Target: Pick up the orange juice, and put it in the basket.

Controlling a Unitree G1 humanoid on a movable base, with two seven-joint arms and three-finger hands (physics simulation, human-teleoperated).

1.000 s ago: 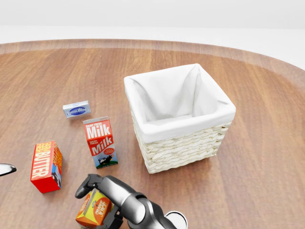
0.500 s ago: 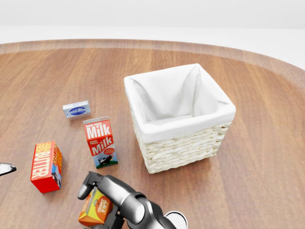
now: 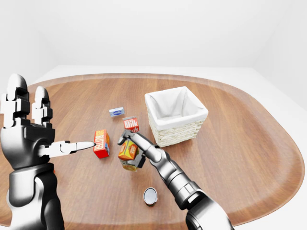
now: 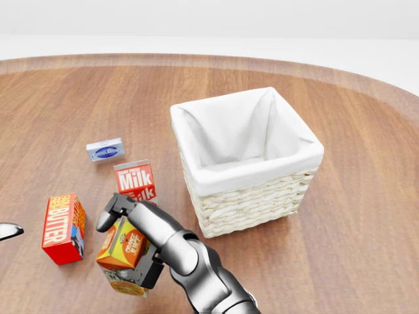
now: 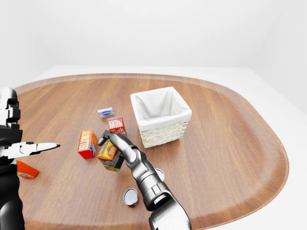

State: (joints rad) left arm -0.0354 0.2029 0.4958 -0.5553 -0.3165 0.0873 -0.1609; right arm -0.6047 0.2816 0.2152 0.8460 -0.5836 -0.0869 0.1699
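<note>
Fingers (image 4: 108, 216) of the right hand (image 4: 134, 245) curl around the orange juice (image 4: 120, 245) in the head view, one dark digit hooked over the carton's upper edge while the rest wrap its far side, so the grip looks closed on it; the carton sits tilted in the hand, near the bottom left of the view, and seems lifted off the wooden table (image 4: 366, 216), though its contact with the surface cannot be told for sure. Just beyond it stands the milk carton (image 4: 134, 181), partly hidden by the hand, with the butter box (image 4: 63, 227) to the left and a small blue packet (image 4: 105, 150) farther off. The basket (image 4: 245, 160), lined in white, stands to the right of the carton and holds nothing that shows. In the left-eye view the left hand (image 3: 26, 136) is raised at the left edge, fingers spread wide and one pointing toward the butter box, holding nothing; a small round tin (image 3: 150, 196) lies on the near part of the table. The right-eye view shows the same layout, with an orange object (image 5: 26, 170) at the far left edge, too cut off to identify. By these views the pick-up appears done or nearly so; what remains is to carry the juice rightward, over the basket's rim, and release it inside.
</note>
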